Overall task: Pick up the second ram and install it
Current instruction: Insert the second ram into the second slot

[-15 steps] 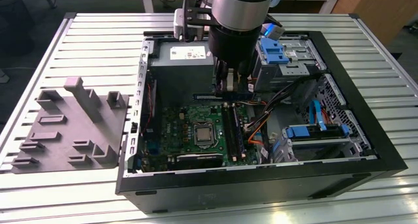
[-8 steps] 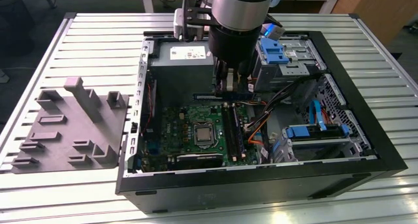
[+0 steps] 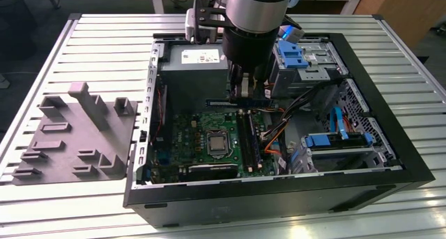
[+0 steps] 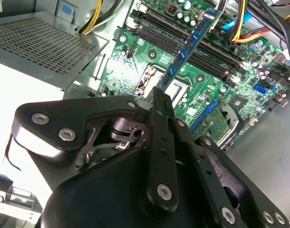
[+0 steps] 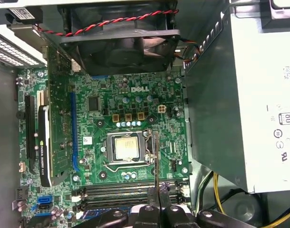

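Aluminium slats form the table, which carries the open black case. A grey tray lies beside the case at the exterior view's left. Inside the case lies the green motherboard. Over its memory slots hangs the gripper, jaws clamped on the ram, which is held above the board.

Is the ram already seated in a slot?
No: the ram is clamped in the gripper, held in the air above the board's slots.
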`<state>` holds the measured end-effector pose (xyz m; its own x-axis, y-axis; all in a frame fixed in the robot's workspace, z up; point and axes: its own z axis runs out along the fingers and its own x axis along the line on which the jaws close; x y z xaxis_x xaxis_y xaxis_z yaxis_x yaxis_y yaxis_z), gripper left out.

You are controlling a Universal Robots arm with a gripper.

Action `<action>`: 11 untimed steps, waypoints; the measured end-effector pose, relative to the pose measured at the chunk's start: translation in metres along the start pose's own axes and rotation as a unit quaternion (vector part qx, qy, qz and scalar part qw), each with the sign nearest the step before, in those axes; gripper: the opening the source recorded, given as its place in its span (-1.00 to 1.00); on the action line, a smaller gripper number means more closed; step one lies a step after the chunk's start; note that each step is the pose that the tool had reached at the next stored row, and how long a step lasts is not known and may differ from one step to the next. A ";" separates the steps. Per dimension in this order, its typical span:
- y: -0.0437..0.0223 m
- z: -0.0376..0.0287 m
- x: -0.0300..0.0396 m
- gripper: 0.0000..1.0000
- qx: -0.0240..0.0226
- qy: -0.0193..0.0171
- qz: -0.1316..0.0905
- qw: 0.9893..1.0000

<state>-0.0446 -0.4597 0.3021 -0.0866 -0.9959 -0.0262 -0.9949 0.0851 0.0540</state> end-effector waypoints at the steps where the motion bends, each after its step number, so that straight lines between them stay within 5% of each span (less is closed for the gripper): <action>1: 0.0000 0.0000 0.0000 -0.76 0.000 0.000 0.000 1.000; 11: 0.0000 0.0000 0.0000 -0.76 0.000 0.000 0.005 1.000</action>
<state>-0.0446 -0.4597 0.3021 -0.0966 -0.9950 -0.0262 -0.9940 0.0951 0.0539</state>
